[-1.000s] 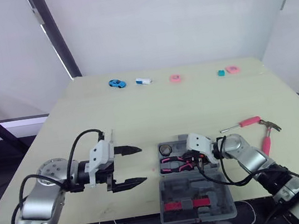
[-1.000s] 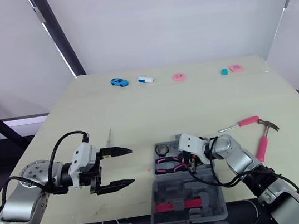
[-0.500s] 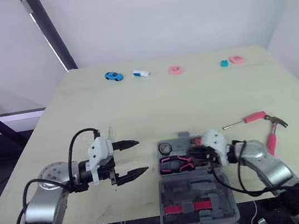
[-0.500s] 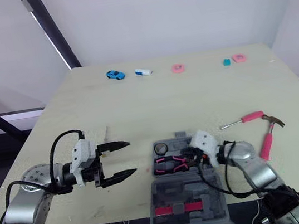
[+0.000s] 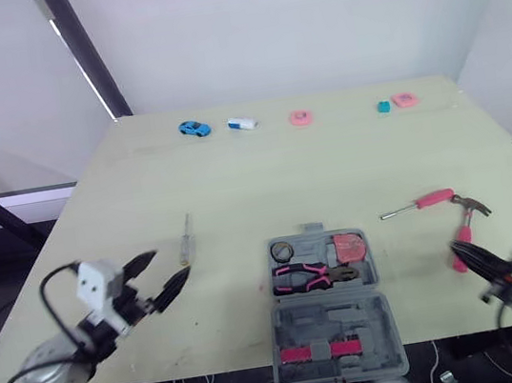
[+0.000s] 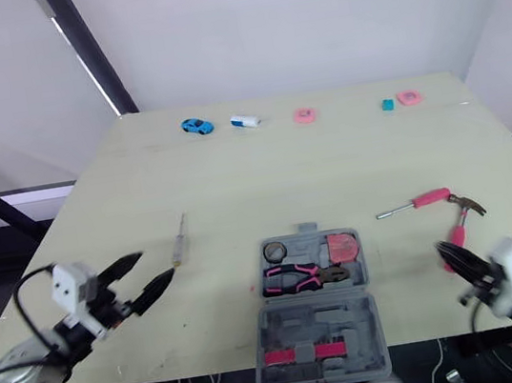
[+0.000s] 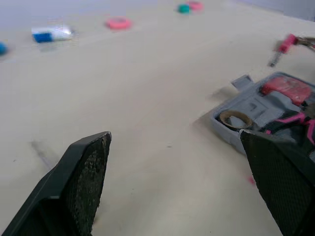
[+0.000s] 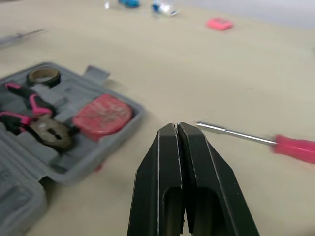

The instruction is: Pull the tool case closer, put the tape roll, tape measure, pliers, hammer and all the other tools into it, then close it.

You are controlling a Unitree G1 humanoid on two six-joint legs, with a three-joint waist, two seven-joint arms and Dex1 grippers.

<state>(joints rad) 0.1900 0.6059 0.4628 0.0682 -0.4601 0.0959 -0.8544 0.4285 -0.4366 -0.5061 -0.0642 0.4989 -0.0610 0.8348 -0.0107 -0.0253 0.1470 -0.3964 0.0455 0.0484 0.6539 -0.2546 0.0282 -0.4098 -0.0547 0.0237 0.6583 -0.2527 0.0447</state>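
Observation:
The grey tool case (image 5: 297, 312) lies open at the table's near edge. Its tray holds the tape roll (image 5: 281, 250), the pink-handled pliers (image 5: 311, 277) and the red tape measure (image 5: 348, 246). A pink screwdriver (image 5: 422, 202) and the hammer (image 5: 471, 208) lie right of the case. A thin metal tool (image 5: 184, 238) lies to the left. My left gripper (image 5: 171, 264) hangs open near the front left edge, holding nothing. My right gripper (image 5: 457, 248) is slightly open and empty at the front right, just in front of the hammer's pink handle. The right wrist view has the screwdriver (image 8: 290, 147) beyond the fingers (image 8: 170, 147).
Along the table's far edge lie a blue toy car (image 5: 194, 129), a white and blue item (image 5: 242, 124), two pink rings (image 5: 299, 118) (image 5: 404, 100) and a teal block (image 5: 382, 107). The case lid (image 5: 334, 339) overhangs the near edge.
My right gripper has left the case and drawn back to the front right corner, opening. The left gripper has drawn back to the left. Pliers and tape measure now lie uncovered in the tray.

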